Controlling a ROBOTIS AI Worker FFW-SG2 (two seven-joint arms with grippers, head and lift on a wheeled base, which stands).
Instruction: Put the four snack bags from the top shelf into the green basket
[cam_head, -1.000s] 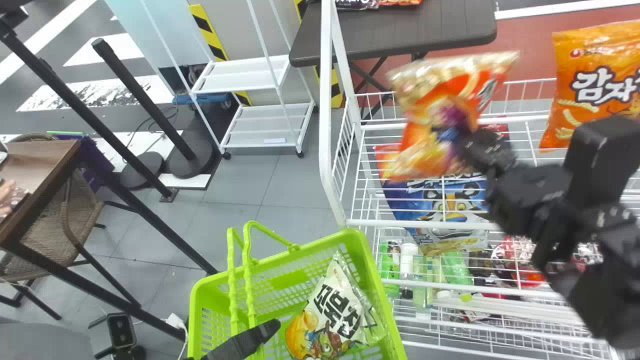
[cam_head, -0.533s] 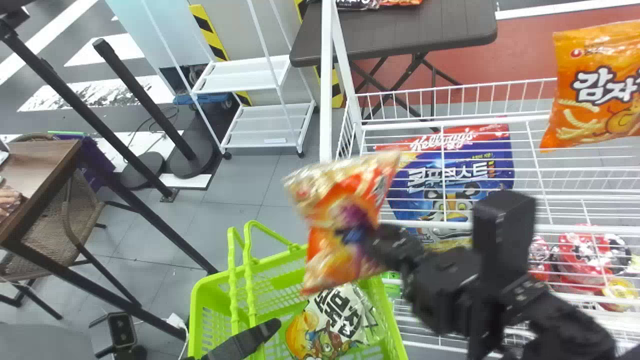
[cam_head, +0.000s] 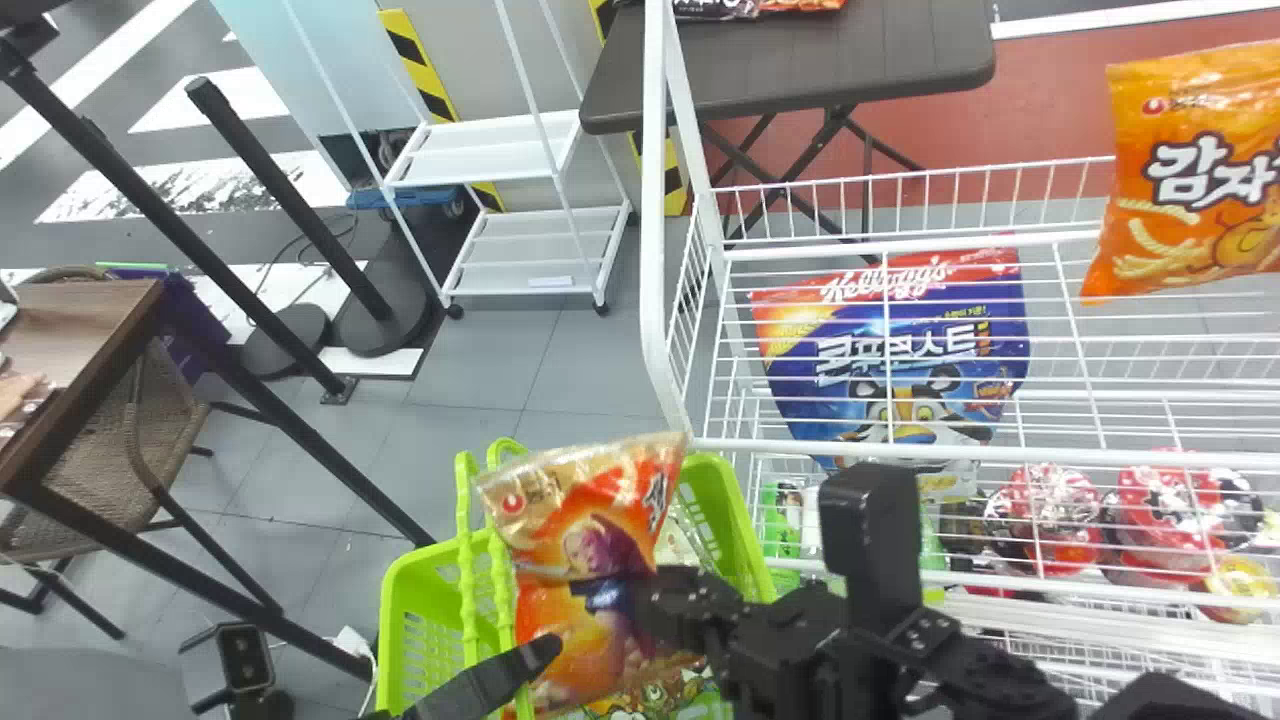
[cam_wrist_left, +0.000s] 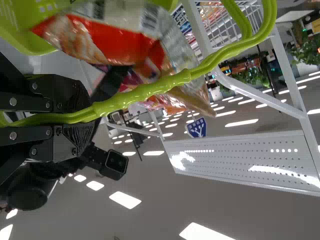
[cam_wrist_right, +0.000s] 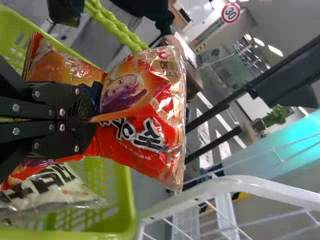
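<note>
An orange-red snack bag (cam_head: 580, 590) hangs over the green basket (cam_head: 405, 600), and my right gripper (cam_head: 665, 600) is shut on it. In the right wrist view the gripper (cam_wrist_right: 90, 117) pinches one side edge of that bag (cam_wrist_right: 145, 120). A white snack bag (cam_wrist_right: 55, 192) lies inside the basket, partly covered. At the basket's near side is my left gripper (cam_head: 510, 675); the left wrist view has this gripper (cam_wrist_left: 85, 115) shut on the green basket handle (cam_wrist_left: 165, 85). Another orange snack bag (cam_head: 1200, 190) is at the right end of the rack's top.
The white wire rack (cam_head: 655, 250) stands right of the basket, its front post close to the basket's rim. A blue cereal bag (cam_head: 890, 350) and red packs (cam_head: 1160, 510) are on lower levels. Black poles (cam_head: 290, 210) and a wooden table (cam_head: 90, 350) stand to the left.
My right gripper has carried the orange-red bag left and down from above the rack to over the basket, now partly covering the white bag. The left gripper has stayed still.
</note>
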